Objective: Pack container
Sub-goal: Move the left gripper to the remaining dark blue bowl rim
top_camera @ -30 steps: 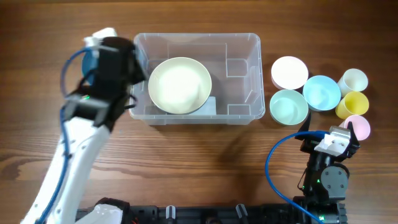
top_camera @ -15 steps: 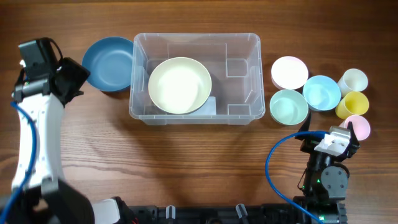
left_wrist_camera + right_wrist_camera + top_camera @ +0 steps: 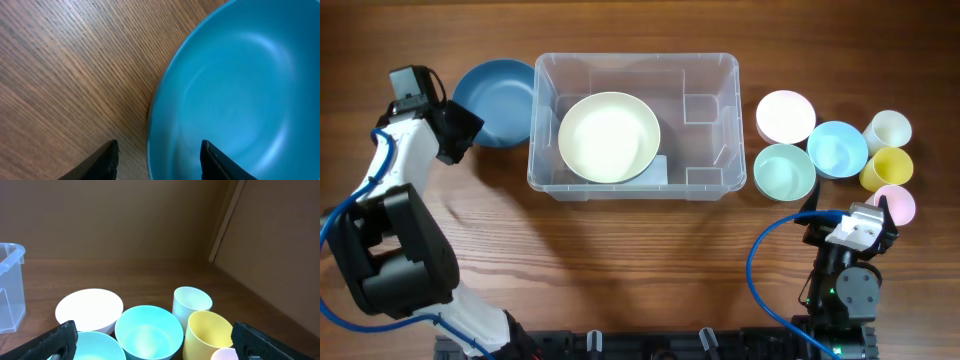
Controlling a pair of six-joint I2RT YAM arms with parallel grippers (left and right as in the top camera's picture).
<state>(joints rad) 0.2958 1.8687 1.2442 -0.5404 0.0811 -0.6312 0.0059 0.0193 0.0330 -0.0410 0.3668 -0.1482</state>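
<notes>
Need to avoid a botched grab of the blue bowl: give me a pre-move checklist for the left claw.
1. Left claw straddles rim of blue bowl: ok.
2. Left claw jaws apart, not yet gripping: ok.
3. Blue bowl upright on the table, beside the container: ok.
4. Container open-topped, cream bowl inside: ok.
5. Room left for the blue bowl: cannot tell.
6. Right claw open, parked away by the cups: ok.

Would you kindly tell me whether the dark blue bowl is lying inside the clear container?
No, the dark blue bowl sits on the table just outside the left wall of the container, where only the cream bowl lies.
</notes>
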